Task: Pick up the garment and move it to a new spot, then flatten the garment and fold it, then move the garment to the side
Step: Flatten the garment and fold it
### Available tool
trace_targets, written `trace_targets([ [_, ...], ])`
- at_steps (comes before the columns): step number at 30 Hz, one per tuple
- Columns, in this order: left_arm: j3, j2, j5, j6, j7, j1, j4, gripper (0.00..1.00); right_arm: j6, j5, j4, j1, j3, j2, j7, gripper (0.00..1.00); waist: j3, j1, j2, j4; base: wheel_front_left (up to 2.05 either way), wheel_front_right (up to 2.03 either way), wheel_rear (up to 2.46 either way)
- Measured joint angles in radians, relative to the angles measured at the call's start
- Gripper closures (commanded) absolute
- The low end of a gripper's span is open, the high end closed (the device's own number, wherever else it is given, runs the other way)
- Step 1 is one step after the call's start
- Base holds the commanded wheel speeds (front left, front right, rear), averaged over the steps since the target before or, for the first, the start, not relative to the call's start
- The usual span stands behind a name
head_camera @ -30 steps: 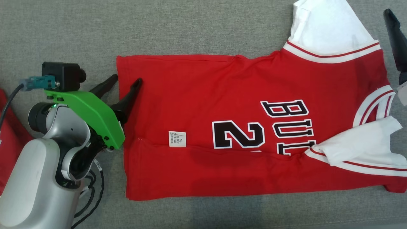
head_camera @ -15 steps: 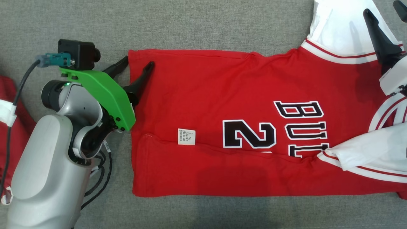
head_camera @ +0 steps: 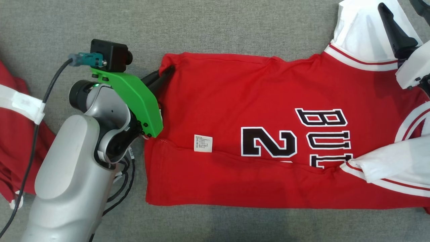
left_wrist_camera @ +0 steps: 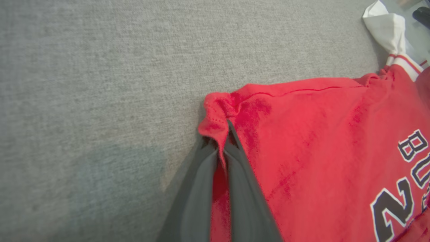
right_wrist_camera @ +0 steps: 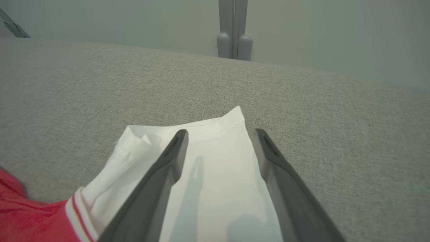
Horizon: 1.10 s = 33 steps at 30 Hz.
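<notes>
The garment (head_camera: 268, 101) is a red jersey with black lettering and white sleeves, lying flat on the grey cloth surface. My left gripper (head_camera: 166, 70) is shut on its far left hem corner. In the left wrist view the left gripper (left_wrist_camera: 223, 148) has both dark fingers pinching the bunched red hem of the garment (left_wrist_camera: 319, 134). My right gripper (head_camera: 401, 7) stands open at the top right over the upper white sleeve. In the right wrist view the right gripper (right_wrist_camera: 221, 134) has its fingers spread across that white sleeve (right_wrist_camera: 215, 174), with nothing pinched.
Another red cloth with a white band (head_camera: 13, 134) lies at the far left beside my left arm. A black cable (head_camera: 43, 101) runs over it. Beyond the surface's far edge stand a grey post (right_wrist_camera: 234, 30) and a pale wall.
My left gripper has closed on the garment's hem corner, which now bunches up between the fingers. The head camera has shifted, so the whole scene sits further right. The right gripper stays open.
</notes>
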Motion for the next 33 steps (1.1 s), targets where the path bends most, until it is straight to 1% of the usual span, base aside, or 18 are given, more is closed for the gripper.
trace_targets([
  [4, -0.029, -0.026, 0.000, -0.008, -0.012, -0.015, 0.000, 1.00, -0.003, 0.004, 0.052, -0.032, -0.016, -0.006, 0.030, 0.00, 0.004, -0.0001, 0.0000, 0.018, 0.00, 0.00, 0.00],
  [8, -0.060, -0.046, 0.000, -0.016, -0.020, -0.027, -0.002, 1.00, -0.006, 0.002, 0.094, -0.070, -0.028, -0.026, 0.051, 0.00, 0.011, -0.0001, 0.0000, 0.043, 0.00, 0.00, 0.00],
  [13, -0.077, -0.046, 0.007, -0.022, -0.033, -0.042, -0.008, 1.00, -0.006, -0.006, 0.136, -0.113, -0.012, -0.030, 0.081, 0.00, 0.027, -0.0001, 0.0000, 0.073, 0.00, 0.00, 0.00],
  [21, -0.082, -0.043, 0.018, -0.025, -0.066, -0.060, -0.006, 1.00, -0.004, -0.011, 0.187, -0.146, 0.003, 0.000, 0.080, 0.00, 0.051, -0.0001, 0.0000, 0.103, 0.00, 0.00, 0.00],
  [22, -0.082, -0.042, 0.018, -0.025, -0.066, -0.062, -0.005, 1.00, -0.003, -0.011, 0.191, -0.151, 0.005, 0.001, 0.080, 0.05, 0.051, 0.0000, 0.0000, 0.104, 0.00, 0.00, 0.00],
  [23, -0.083, -0.041, 0.018, -0.025, -0.066, -0.064, -0.002, 1.00, -0.003, -0.011, 0.197, -0.154, 0.006, 0.002, 0.080, 0.22, 0.051, 0.0000, 0.0000, 0.104, 0.00, 0.00, 0.00],
  [24, -0.084, -0.041, 0.018, -0.025, -0.070, -0.065, 0.000, 1.00, -0.003, -0.011, 0.203, -0.158, 0.007, 0.003, 0.079, 0.47, 0.051, -0.0001, 0.0000, 0.104, 0.00, 0.00, 0.00],
  [26, -0.085, -0.040, 0.018, -0.025, -0.074, -0.065, 0.005, 1.00, -0.001, -0.011, 0.214, -0.164, 0.007, 0.006, 0.078, 0.75, 0.051, -0.0001, 0.0000, 0.102, 0.00, 0.00, 0.00],
  [27, -0.085, -0.039, 0.018, -0.026, -0.075, -0.065, 0.007, 1.00, 0.000, -0.011, 0.218, -0.166, 0.007, 0.008, 0.077, 0.86, 0.050, -0.0001, 0.0000, 0.101, 0.00, 0.00, 0.00],
  [28, -0.085, -0.038, 0.018, -0.026, -0.077, -0.066, 0.008, 1.00, 0.000, -0.011, 0.222, -0.168, 0.007, 0.009, 0.074, 0.93, 0.050, -0.0001, 0.0000, 0.100, 0.00, 0.00, 0.00],
  [29, -0.085, -0.036, 0.018, -0.027, -0.078, -0.066, 0.010, 1.00, 0.000, -0.011, 0.226, -0.171, 0.008, 0.011, 0.074, 0.93, 0.050, 0.0000, 0.0000, 0.098, 0.00, 0.00, 0.00],
  [31, -0.083, -0.030, 0.018, -0.034, -0.082, -0.066, 0.014, 1.00, 0.005, -0.012, 0.237, -0.178, 0.014, 0.014, 0.069, 0.87, 0.048, -0.0001, 0.0000, 0.094, 0.00, 0.00, 0.00],
  [32, -0.081, -0.026, 0.018, -0.034, -0.085, -0.066, 0.015, 1.00, 0.011, -0.013, 0.243, -0.182, 0.018, 0.018, 0.066, 0.82, 0.047, -0.0001, 0.0000, 0.091, 0.00, 0.00, 0.00],
  [33, -0.077, -0.022, 0.018, -0.034, -0.087, -0.066, 0.018, 1.00, 0.014, -0.013, 0.247, -0.183, 0.021, 0.023, 0.065, 0.80, 0.046, -0.0001, 0.0000, 0.087, 0.00, 0.00, 0.00],
])
